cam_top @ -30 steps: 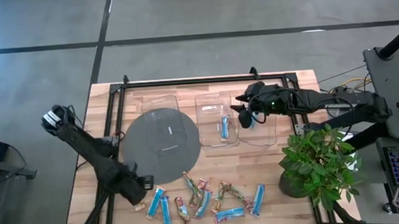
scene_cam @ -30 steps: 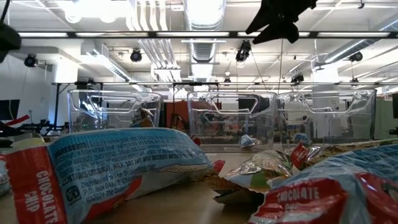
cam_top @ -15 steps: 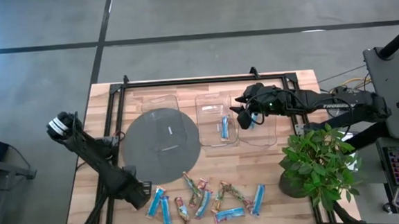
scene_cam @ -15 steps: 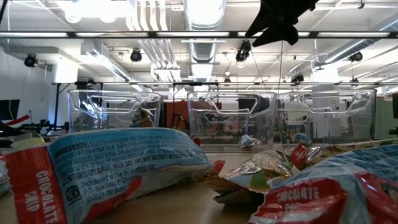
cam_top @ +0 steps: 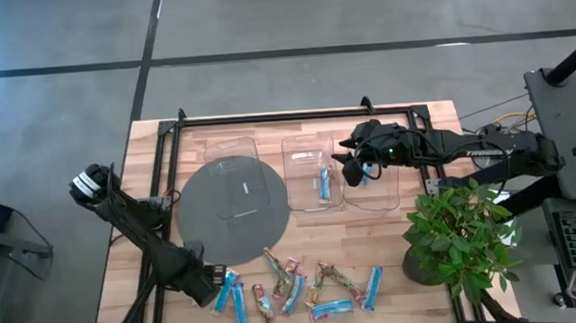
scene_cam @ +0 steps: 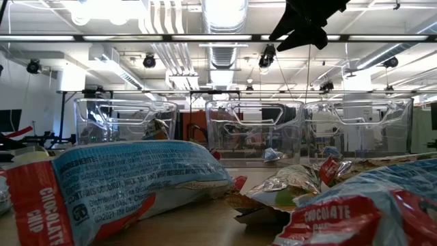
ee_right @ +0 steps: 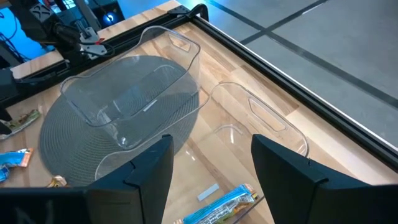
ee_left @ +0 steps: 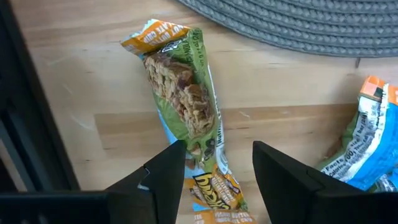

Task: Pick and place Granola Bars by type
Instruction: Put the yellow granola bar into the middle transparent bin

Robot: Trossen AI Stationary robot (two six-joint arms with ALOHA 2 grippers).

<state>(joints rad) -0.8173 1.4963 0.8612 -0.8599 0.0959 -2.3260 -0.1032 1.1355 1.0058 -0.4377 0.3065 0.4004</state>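
- Step in hand, as I judge it: a pick from the loose row. Left gripper (cam_top: 213, 279) sits at the lower left of the high view, at the left end of the bars (cam_top: 296, 289) strewn along the near table (cam_top: 446, 292) edge.
- Left wrist view: both dark fingers (ee_left: 165, 180) stand apart, open, with a green bar (ee_left: 183, 106) running up between them. The fingers straddle its near end; no squeeze visible, nothing held.
- A blue bar (ee_left: 367, 143) lies at the right edge of that view, apart from the green one. The grey mat (ee_left: 298, 25) crosses the top.
- Next move, my reading: lower, centre on the green bar, close across its width, lift. The wrapper looks crinkled and slippery, so a grip near the middle would seem safer than at the sealed end.
- Left arm pose: stretched from its base at the left edge diagonally down to the row, wrist low over the wood.
- Right gripper (cam_top: 352, 168) hangs over the bins at upper centre-right, arm reaching in from the right edge. Its fingers (ee_right: 152, 168) are spread and empty in the right wrist view.
- One blue bar already lies in the middle bin (cam_top: 312, 140). The left bin (cam_top: 229, 145) sits partly on the mat.
- Sorting looks barely begun: about a dozen bars remain on the table.
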